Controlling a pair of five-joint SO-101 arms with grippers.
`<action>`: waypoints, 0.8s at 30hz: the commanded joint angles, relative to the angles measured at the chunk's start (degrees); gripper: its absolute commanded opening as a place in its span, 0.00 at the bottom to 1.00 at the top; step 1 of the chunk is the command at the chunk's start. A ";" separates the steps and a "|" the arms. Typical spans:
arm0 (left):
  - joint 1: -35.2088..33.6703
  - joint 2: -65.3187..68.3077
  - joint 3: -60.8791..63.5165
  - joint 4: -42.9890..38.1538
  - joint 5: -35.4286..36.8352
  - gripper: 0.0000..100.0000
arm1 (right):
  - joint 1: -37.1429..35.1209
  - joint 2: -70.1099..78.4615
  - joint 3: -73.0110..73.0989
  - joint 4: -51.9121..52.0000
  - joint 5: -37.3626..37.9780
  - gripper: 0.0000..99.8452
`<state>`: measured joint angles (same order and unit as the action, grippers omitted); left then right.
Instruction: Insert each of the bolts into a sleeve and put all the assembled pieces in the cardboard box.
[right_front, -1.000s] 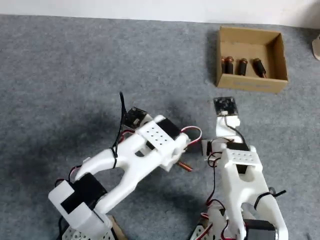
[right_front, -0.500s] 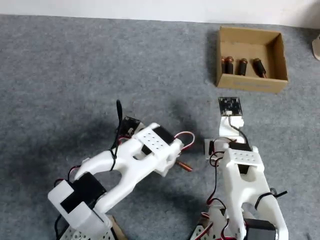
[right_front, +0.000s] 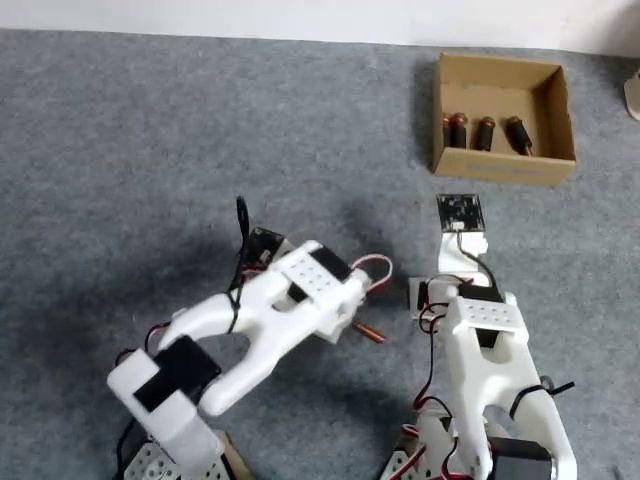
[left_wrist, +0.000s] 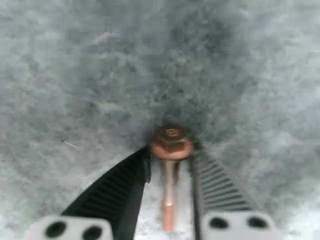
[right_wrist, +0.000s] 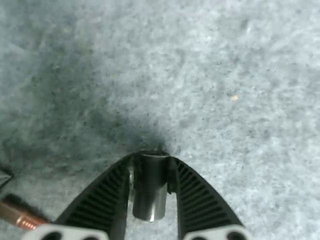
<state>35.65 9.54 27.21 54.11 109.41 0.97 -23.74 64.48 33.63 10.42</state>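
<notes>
Altogether four assembled pieces (right_front: 484, 132) lie side by side in the one cardboard box (right_front: 500, 165), which sits on the grey carpet (right_front: 150, 130) at the far right, just beyond the right arm's front end. Outside the box there is one loose bolt (left_wrist: 168, 195) and one loose sleeve (right_wrist: 149, 192). The left gripper (left_wrist: 170, 154) is closing on the copper-coloured bolt just under its head, with the shank running back between the black fingers. The right gripper (right_wrist: 151, 162) is closed around the dark metal sleeve, whose open end points out past the fingertips. In the high view the bolt's tip pokes out between the two arms, low over the carpet.
</notes>
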 joint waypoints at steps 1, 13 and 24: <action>-3.56 4.09 -5.41 7.12 1.32 0.01 | 1.19 -0.57 -0.40 -0.57 -0.26 0.01; -4.79 12.44 -26.77 26.90 0.70 0.01 | 0.66 -0.66 -0.31 -0.57 -0.26 0.01; -5.32 -1.27 -33.36 40.70 -3.52 0.01 | -1.54 -8.75 0.57 -0.48 -1.58 0.01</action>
<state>30.90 15.52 -3.65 91.74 106.77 0.79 -26.55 64.66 33.63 10.33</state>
